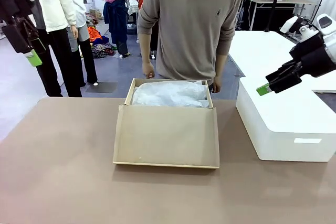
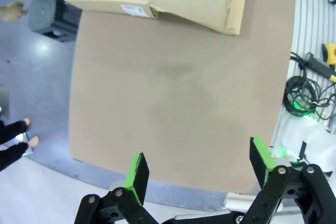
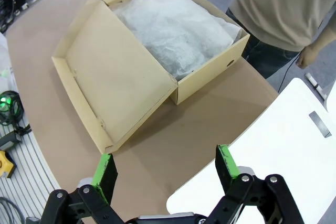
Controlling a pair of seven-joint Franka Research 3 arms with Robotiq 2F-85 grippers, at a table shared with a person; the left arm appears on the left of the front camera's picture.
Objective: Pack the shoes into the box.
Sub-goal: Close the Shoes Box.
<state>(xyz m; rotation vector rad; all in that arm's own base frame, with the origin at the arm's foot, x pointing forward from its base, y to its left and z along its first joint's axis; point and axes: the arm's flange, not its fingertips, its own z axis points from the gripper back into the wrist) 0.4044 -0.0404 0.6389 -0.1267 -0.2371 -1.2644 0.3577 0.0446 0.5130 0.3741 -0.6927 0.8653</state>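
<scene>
The tan cardboard box (image 1: 131, 92) stands open at the table's far middle, white tissue paper (image 1: 169, 94) bunched inside it, and its flap lid (image 1: 167, 136) lies flat toward me. The box (image 3: 207, 82) and its tissue (image 3: 176, 30) fill the upper part of the right wrist view; the left wrist view catches the box (image 2: 107, 5) at the top edge. The shoes are out of view. My left gripper (image 1: 31, 57) hangs high at the far left, open and empty (image 2: 198, 169). My right gripper (image 1: 265, 88) hovers open and empty over the white box (image 3: 165, 167).
A large white rounded-corner box (image 1: 286, 124) sits on the table's right side. A person (image 1: 191, 24) stands behind the cardboard box, hands (image 1: 148, 70) down at the table's far edge. Cables (image 2: 307, 95) lie on the ribbed metal platform beside the table. The brown tabletop (image 1: 58, 171) stretches in front.
</scene>
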